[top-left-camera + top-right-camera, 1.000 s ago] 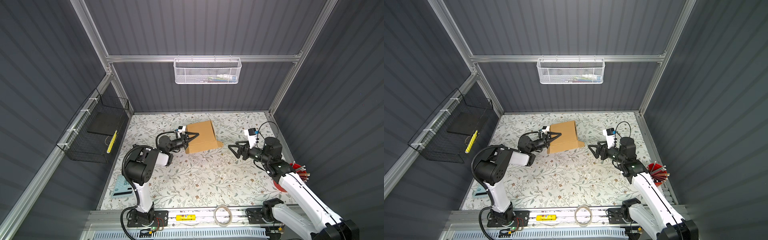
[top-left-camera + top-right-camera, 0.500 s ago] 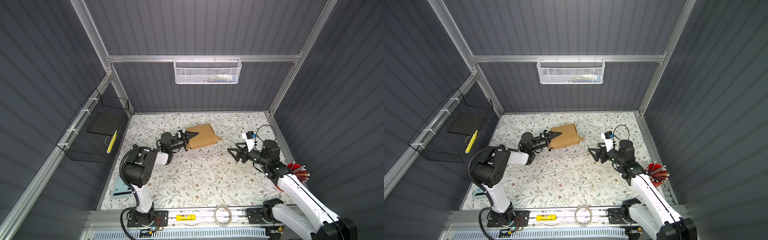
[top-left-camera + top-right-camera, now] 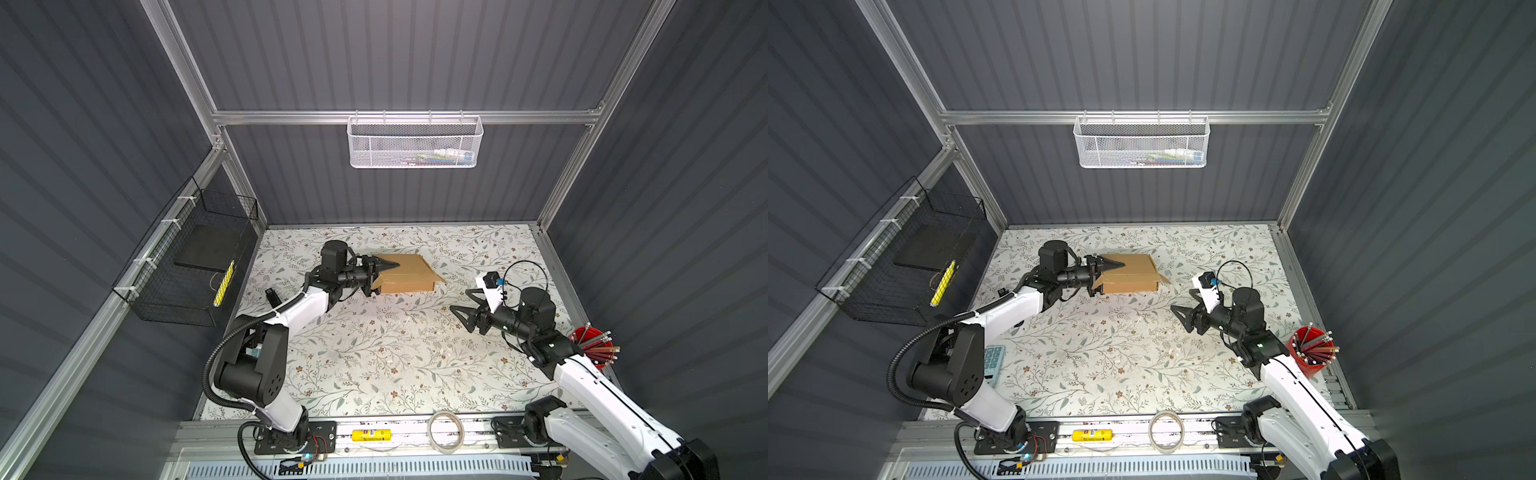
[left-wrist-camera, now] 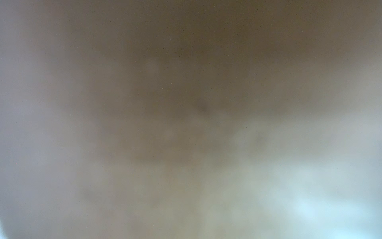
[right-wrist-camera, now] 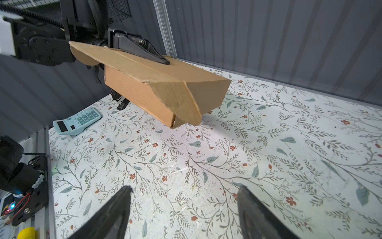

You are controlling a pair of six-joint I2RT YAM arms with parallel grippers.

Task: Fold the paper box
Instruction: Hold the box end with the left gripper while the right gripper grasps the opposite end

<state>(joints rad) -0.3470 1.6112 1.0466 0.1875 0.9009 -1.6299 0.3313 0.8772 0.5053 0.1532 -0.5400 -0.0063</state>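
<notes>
Nearest: right gripper (image 5: pixel 184 188), jaws spread wide and holding nothing, is hanging well above the floral table (image 5: pixel 268 161). It is sinking slightly and is well apart from the box now. Beyond it, toward the back and left of centre, the paper box (image 5: pixel 165 82) is hanging clear of the table. The left gripper (image 3: pixel 376 274) is clamping its end, one finger over the lid (image 5: pixel 157 68). The lid, steeply raised a second ago, is now lying nearly level. An end flap (image 5: pixel 177 101) is sticking out untucked, so it probably needs tucking next.
</notes>
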